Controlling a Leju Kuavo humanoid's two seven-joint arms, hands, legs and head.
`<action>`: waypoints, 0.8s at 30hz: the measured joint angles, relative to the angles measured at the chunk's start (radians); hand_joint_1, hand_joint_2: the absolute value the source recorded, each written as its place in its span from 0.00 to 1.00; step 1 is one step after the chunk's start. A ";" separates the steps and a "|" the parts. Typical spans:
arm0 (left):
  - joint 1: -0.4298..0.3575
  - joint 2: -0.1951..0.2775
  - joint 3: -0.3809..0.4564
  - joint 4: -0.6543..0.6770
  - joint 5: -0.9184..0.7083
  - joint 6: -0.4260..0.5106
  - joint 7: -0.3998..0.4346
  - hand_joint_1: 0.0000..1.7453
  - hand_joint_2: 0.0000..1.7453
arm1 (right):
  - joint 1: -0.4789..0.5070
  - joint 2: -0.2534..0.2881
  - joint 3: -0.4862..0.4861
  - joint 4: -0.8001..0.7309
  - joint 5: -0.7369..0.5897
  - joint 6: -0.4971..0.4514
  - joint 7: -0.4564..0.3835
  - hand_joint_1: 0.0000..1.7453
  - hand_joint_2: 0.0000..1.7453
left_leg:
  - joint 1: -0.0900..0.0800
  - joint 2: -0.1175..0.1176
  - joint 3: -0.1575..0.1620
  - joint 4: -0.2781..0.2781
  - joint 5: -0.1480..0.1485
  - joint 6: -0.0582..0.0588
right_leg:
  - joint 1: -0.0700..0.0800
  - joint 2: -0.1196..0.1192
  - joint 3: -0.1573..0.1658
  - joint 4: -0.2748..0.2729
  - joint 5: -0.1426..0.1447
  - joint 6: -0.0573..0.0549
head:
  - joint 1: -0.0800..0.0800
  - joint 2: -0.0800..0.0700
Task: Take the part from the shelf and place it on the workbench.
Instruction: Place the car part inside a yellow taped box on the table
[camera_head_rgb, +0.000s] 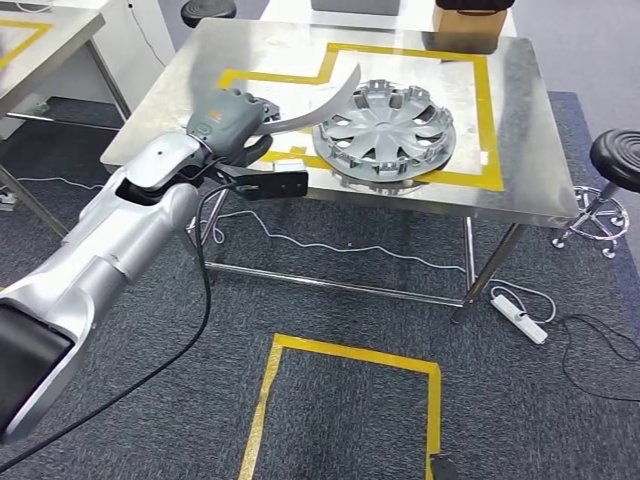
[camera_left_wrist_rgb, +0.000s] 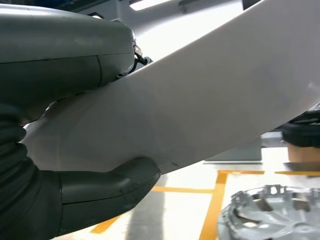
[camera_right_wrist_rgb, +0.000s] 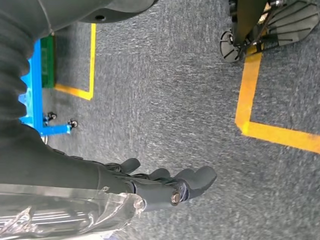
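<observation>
The head view looks forward and down from high on the robot onto the steel worktop (camera_head_rgb: 521, 120), the grey carpet (camera_head_rgb: 355, 300) before it and the left arm reaching in from the lower left. The left wrist view sits very close behind the left hand (camera_left_wrist_rgb: 71, 125) and shares with the head view the worktop's yellow tape (camera_left_wrist_rgb: 215, 205) and the wheel cover (camera_left_wrist_rgb: 271, 215). The right wrist view hangs beside the right hand (camera_right_wrist_rgb: 166, 187) and faces down at carpet with yellow floor tape (camera_right_wrist_rgb: 260, 127).
</observation>
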 joint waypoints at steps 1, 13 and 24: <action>0.000 -0.001 -0.001 0.000 0.000 0.000 0.000 1.00 1.00 | 0.000 0.001 0.000 0.000 0.001 0.000 0.000 0.00 1.00 | 0.000 -0.010 0.008 -0.017 -0.002 -0.002 | -0.003 0.010 -0.003 -0.002 0.002 0.006 | 0.000 0.000; -0.002 -0.006 -0.010 0.001 0.001 -0.001 0.002 1.00 1.00 | -0.001 0.001 0.000 0.000 0.006 -0.003 0.001 0.00 1.00 | 0.001 0.088 0.024 -0.039 0.001 0.010 | 0.003 -0.114 -0.132 0.242 -0.118 0.041 | 0.011 0.000; 0.000 -0.006 -0.016 0.011 0.012 0.002 0.030 1.00 1.00 | 0.002 0.001 0.004 0.000 0.041 -0.012 0.014 0.00 1.00 | -0.008 0.126 0.030 -0.040 0.000 0.009 | 0.007 -0.123 0.020 -0.019 -0.001 0.018 | 0.008 0.000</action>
